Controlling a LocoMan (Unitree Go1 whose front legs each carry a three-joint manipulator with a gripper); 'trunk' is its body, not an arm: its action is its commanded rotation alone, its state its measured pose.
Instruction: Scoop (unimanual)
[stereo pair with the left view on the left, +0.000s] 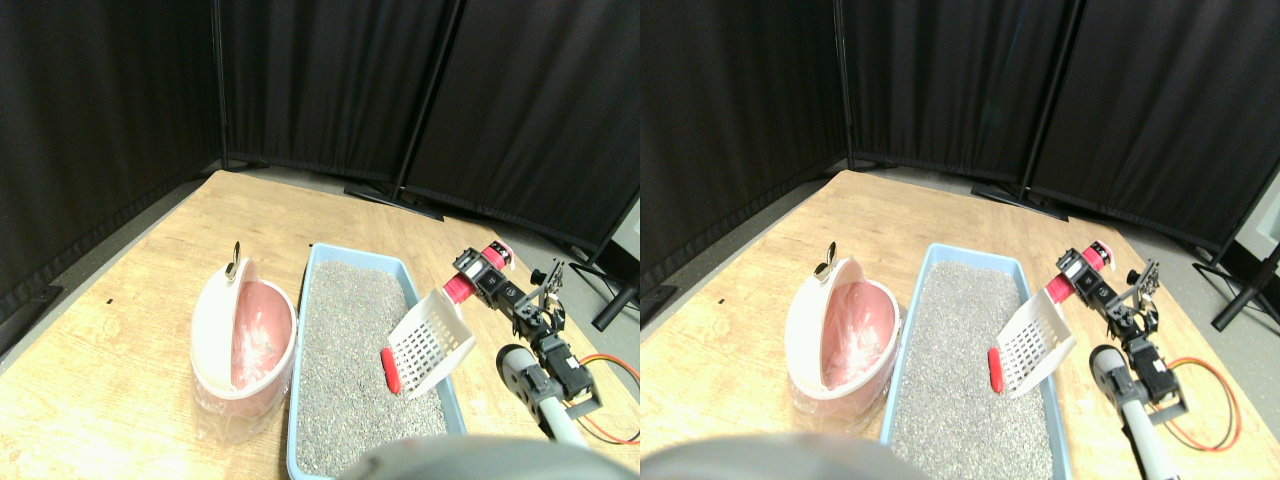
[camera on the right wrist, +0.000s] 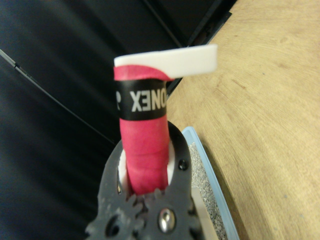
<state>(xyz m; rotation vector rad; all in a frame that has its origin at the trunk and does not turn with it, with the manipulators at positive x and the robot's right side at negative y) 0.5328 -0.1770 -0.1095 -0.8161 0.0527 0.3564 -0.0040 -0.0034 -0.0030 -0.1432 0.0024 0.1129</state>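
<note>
A white slotted scoop (stereo pair with the left view on the left: 432, 342) hangs tilted over the right side of the blue litter tray (stereo pair with the left view on the left: 300, 400), which is filled with grey litter (stereo pair with the left view on the left: 350, 340). A small red piece (stereo pair with the left view on the left: 390, 370) lies at the scoop's lower lip, on or just above the litter. My right gripper (stereo pair with the left view on the left: 480, 272) is shut on the scoop's pink wrapped handle (stereo pair with the left view on the left: 462, 288). In the wrist view the dark jaws of the gripper (camera on the right wrist: 147, 185) close around the handle (camera on the right wrist: 145, 150), with the tray's rim (camera on the right wrist: 210, 165) beside them. A pink and white bin (stereo pair with the left view on the left: 245, 345) with its lid raised stands left of the tray.
Everything rests on a wooden board (stereo pair with the left view on the left: 150, 260) enclosed by black curtain panels (stereo pair with the left view on the left: 330, 80), whose stand feet (stereo pair with the left view on the left: 400, 195) lie at the back. An orange cable (stereo pair with the left view on the left: 612, 368) loops beside my arm at the right.
</note>
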